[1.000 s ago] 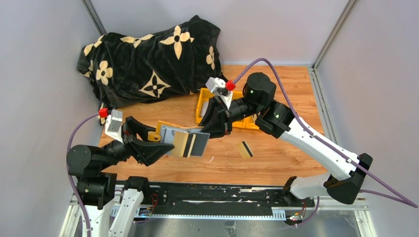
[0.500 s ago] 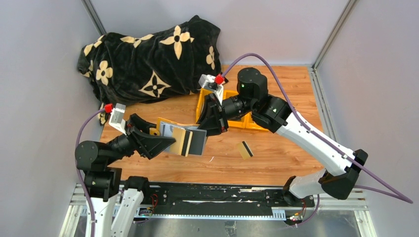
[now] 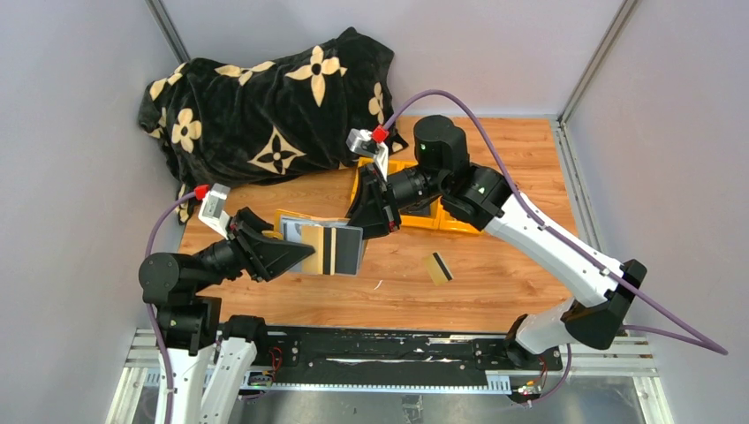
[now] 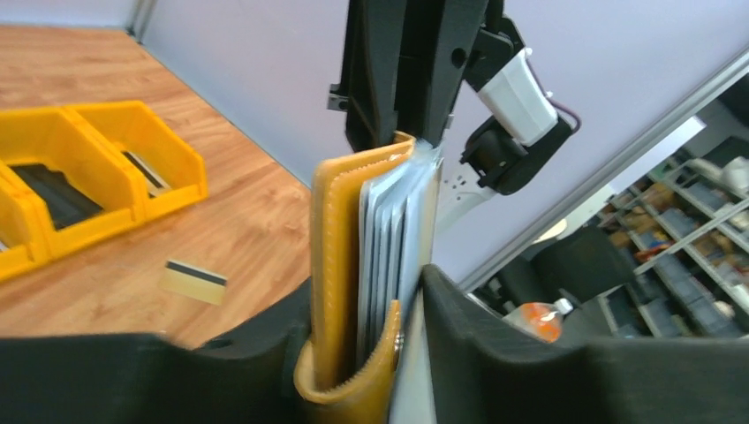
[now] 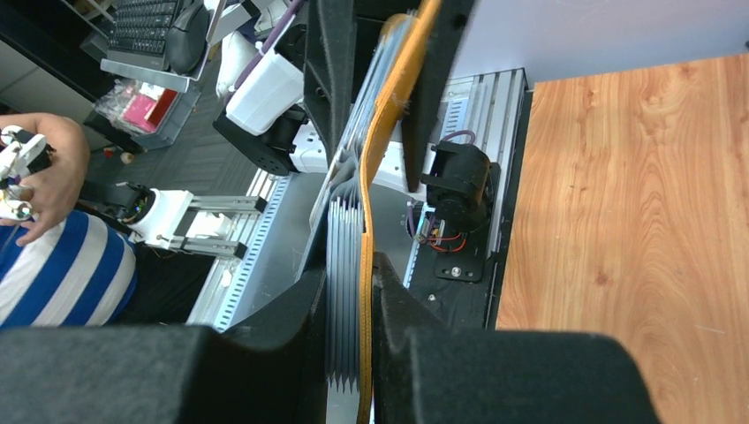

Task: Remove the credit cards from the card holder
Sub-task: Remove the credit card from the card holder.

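from above, the card holder (image 3: 350, 253) is held up off the table (image 3: 495, 274) between the two arms, with its grey inside turned upward. its left end is gripped by the left gripper (image 3: 298, 256) and its right end by the right gripper (image 3: 369, 231). a tan-gold striped card (image 3: 320, 250) is seen in the holder. a loose card (image 3: 439, 268) of the same colour lies flat on the table to the right, apart from the holder. a yellow bin tray (image 3: 439, 221) is partly hidden behind the right arm, and a black flowered blanket (image 3: 265, 106) is heaped at the far left

in the left wrist view, the card holder (image 4: 340, 265) is seen edge-on and upright, mustard cover on the left, clear pockets on the right. it is pinched by the left gripper (image 4: 366, 296), whose fingers are closed to its thickness. its far end is clamped by the right gripper (image 4: 411, 132). the loose card (image 4: 194, 281) and the bin tray (image 4: 132, 150) are seen at the left

in the right wrist view, the card holder (image 5: 389, 132) is clamped edge-on in the narrowly set right gripper (image 5: 353, 274), the pocket sleeves fanned to the left of the cover. its far end is held by the left gripper (image 5: 384, 71). how many cards are in the pockets cannot be told here
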{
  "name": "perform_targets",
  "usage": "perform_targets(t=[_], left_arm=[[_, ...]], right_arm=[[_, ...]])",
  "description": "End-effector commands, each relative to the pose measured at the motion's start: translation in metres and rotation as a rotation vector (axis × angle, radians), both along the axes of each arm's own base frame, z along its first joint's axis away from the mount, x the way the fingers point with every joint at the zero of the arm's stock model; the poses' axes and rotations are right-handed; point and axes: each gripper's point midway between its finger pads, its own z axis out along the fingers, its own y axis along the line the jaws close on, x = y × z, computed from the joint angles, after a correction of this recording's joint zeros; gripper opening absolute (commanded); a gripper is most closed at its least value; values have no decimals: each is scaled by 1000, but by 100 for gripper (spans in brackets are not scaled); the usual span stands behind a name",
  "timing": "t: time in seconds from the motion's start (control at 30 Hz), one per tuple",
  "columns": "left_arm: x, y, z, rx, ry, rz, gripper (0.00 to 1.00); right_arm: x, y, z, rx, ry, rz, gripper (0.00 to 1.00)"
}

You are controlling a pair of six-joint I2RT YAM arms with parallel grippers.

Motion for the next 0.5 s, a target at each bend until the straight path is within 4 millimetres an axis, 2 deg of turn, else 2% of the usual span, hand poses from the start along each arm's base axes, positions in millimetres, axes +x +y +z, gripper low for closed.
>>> perform_targets(t=[0.0, 0.1, 0.13, 0.2, 0.23, 0.33, 0.4, 0.43, 0.47], left_arm=[[-3, -1, -4, 2, 10, -26, 35], [-4, -1, 1, -3, -2, -21, 15], [-4, -1, 3, -5, -4, -19, 10], [-2, -1, 5, -6, -2, -15, 3], [-1, 0, 5, -7, 0, -9, 2], [5, 0, 6, -8, 11, 8, 0], [10, 1, 2, -2, 35, 26, 0], [12, 2, -1, 4, 45, 35, 0], [14, 2, -1, 5, 49, 42, 0]], right_arm=[[-1, 0, 23, 62, -9, 26, 0], [2, 1, 20, 61, -10, 16, 0], [6, 0, 19, 58, -6, 4, 5], [20, -3, 15, 53, 8, -47, 23], [31, -5, 13, 50, 22, -94, 30], [83, -25, 13, 56, 98, -291, 49], [111, -45, 15, 76, 132, -434, 56], [121, -55, 17, 96, 129, -497, 60], [123, -66, 23, 128, 113, -539, 62]])
